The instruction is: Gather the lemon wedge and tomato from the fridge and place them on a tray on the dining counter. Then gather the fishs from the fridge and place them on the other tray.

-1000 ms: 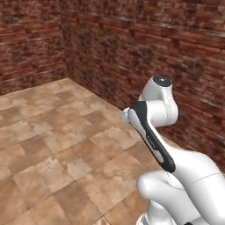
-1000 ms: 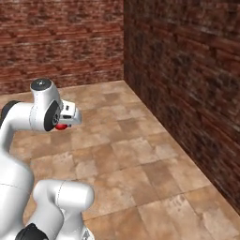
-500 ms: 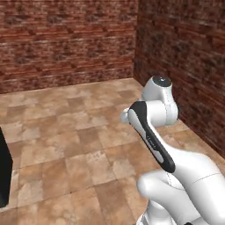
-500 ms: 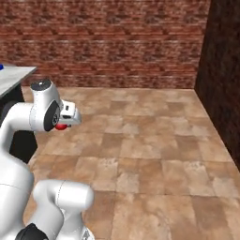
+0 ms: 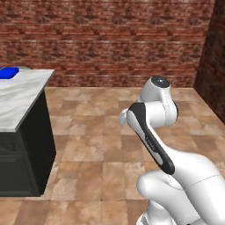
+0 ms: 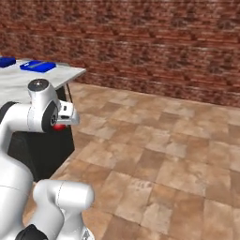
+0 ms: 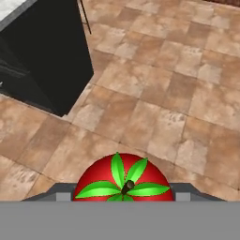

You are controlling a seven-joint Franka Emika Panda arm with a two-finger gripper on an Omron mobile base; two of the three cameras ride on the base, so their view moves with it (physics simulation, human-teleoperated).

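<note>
The tomato point(image 7: 123, 180) sits right at the gripper point(image 7: 123, 194), red and round with its green leafy top facing the hand camera; the finger tips themselves are hidden behind it, so the jaws look clamped on the tomato rather than standing free. In the right base view a bit of the same red shows just under the white hand point(image 6: 59, 126), beside the arm's upper joint.

The arm point(image 5: 151, 132) is folded up close over the base, with the hand held above a floor point(image 5: 101, 145) of brown stone tiles. A red brick wall point(image 5: 110, 39) runs across the back of the room.

The dining counter point(image 5: 19, 99) stands to the robot's left, a pale marble top on a dark body, its near corner close to the arm in the right base view. On the far part of the top lie two flat blue things point(image 6: 38, 66), probably trays, though they are too small and far off to be sure.
</note>
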